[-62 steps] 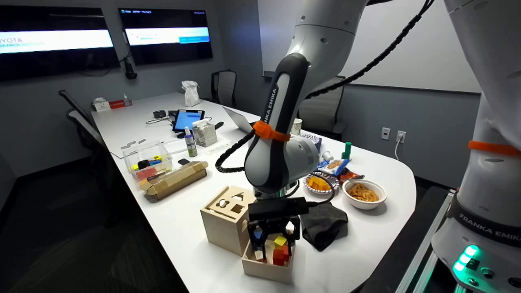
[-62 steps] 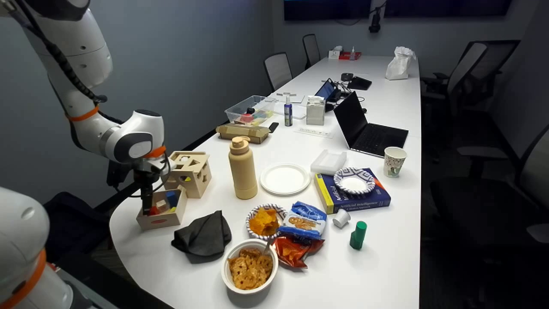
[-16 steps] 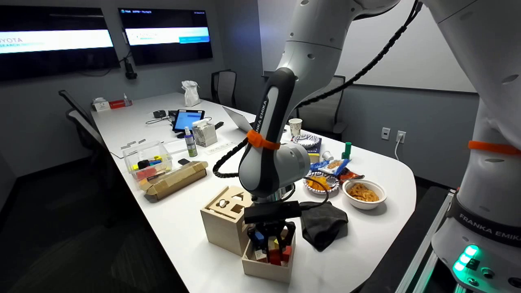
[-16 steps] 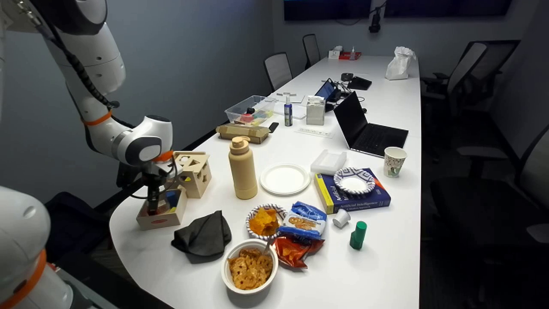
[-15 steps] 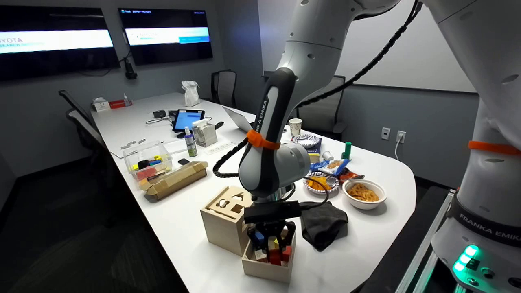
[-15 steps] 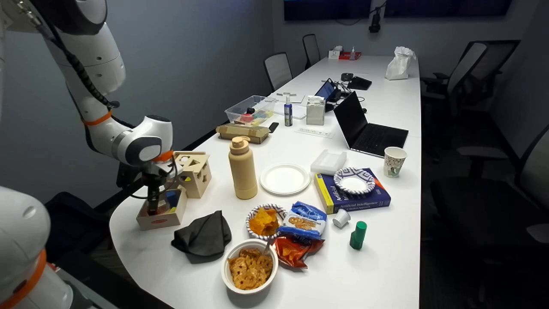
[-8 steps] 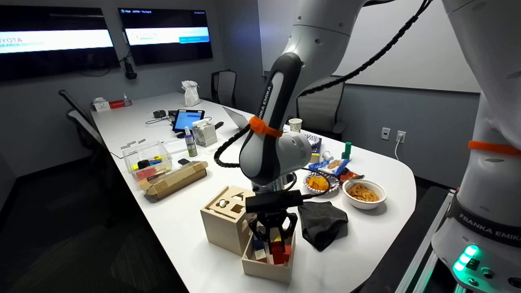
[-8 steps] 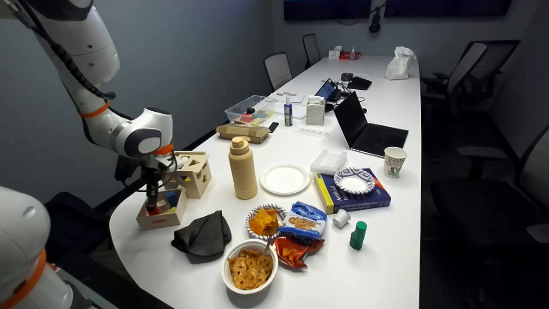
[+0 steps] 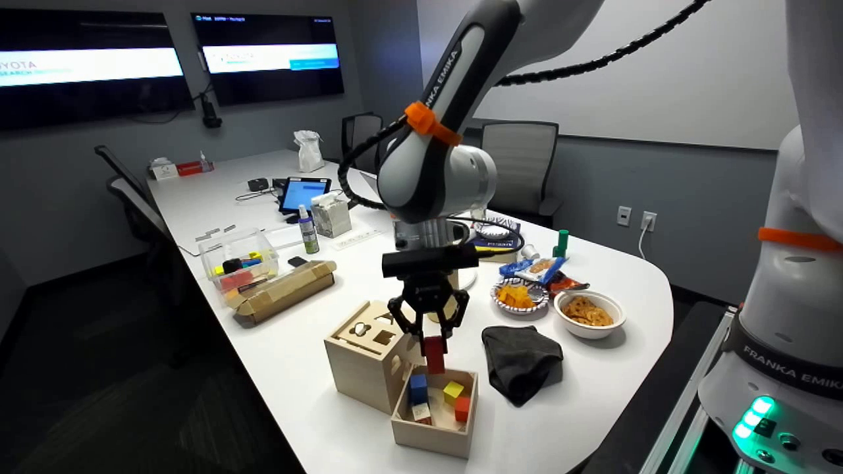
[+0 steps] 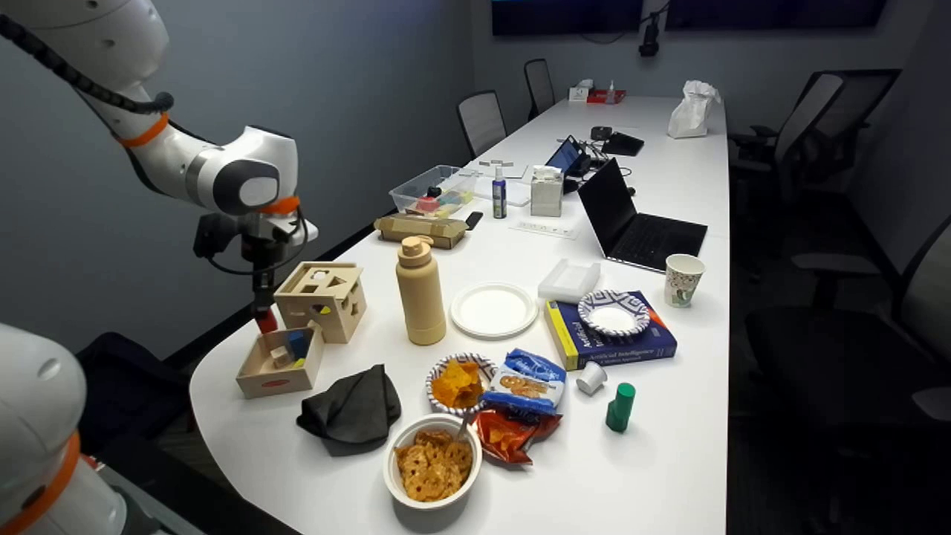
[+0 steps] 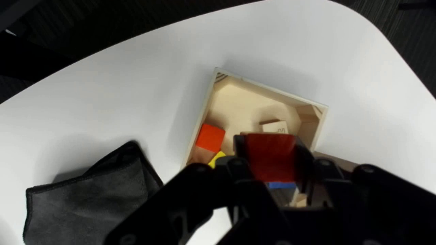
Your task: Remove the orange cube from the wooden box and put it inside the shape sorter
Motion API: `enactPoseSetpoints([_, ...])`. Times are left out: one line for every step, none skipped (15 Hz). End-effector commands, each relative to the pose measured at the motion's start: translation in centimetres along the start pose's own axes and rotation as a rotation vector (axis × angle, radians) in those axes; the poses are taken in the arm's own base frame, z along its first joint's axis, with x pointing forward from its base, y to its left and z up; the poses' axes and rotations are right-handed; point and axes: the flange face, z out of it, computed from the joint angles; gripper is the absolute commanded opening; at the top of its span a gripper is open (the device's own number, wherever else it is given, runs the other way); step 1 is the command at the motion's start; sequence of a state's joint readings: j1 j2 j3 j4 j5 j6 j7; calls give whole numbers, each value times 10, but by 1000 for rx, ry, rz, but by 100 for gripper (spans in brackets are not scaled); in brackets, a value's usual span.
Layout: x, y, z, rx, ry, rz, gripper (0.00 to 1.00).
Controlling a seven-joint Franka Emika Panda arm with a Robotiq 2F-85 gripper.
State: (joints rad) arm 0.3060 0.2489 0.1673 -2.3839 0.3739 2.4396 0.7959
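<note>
My gripper (image 9: 434, 339) is shut on a red block (image 9: 435, 361), which hangs upright above the wooden box (image 9: 431, 440), beside the shape sorter (image 9: 359, 368). In the wrist view the red block (image 11: 270, 156) fills the space between the fingertips. The orange cube (image 11: 210, 137), orange-red in colour, lies against a side wall inside the box; it also shows in an exterior view as an orange cube (image 9: 462, 409). The taller shape sorter (image 10: 340, 316), with holes in its top and sides, stands right against the low box (image 10: 276, 383); something yellow shows through one side hole.
Inside the box are a yellow block (image 9: 453, 393), a blue block (image 9: 418, 388) and a plain wooden block (image 11: 275, 127). A black cloth (image 9: 522, 362) lies beside it. A tan bottle (image 10: 420, 297), white plate (image 10: 494, 310) and snack bowls stand farther along the table.
My gripper was down among the blocks inside the box; now it has risen clear with the red block between its fingers. The box, sorter and other blocks look unmoved.
</note>
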Motion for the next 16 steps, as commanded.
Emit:
enactPoseSetpoints([-3, -13, -50, 11, 35, 27, 8])
enactPoseSetpoints([-2, -18, -59, 21, 41, 34, 8])
enactPoseSetpoints([2, -24, -66, 35, 52, 46, 8])
enactPoseSetpoints([5, -29, -73, 48, 58, 54, 8])
enactPoseSetpoints([9, -34, -79, 58, 59, 63, 8])
enactPoseSetpoints([15, -39, -83, 70, 64, 74, 8])
enactPoseSetpoints([19, -42, -87, 81, 69, 85, 8])
enactPoseSetpoints([24, -46, -89, 92, 73, 98, 8])
enactPoseSetpoints([29, -49, -90, 100, 78, 114, 8])
enactPoseSetpoints([36, -52, -89, 109, 78, 126, 8])
enactPoseSetpoints([42, -54, -85, 117, 75, 139, 8])
enactPoseSetpoints([48, -57, -82, 122, 69, 148, 8])
enactPoseSetpoints([53, -59, -79, 124, 66, 156, 8])
enactPoseSetpoints([57, -62, -74, 129, 61, 161, 8])
enactPoseSetpoints([61, -65, -70, 134, 56, 167, 8])
enactPoseSetpoints([65, -67, -65, 138, 53, 172, 8])
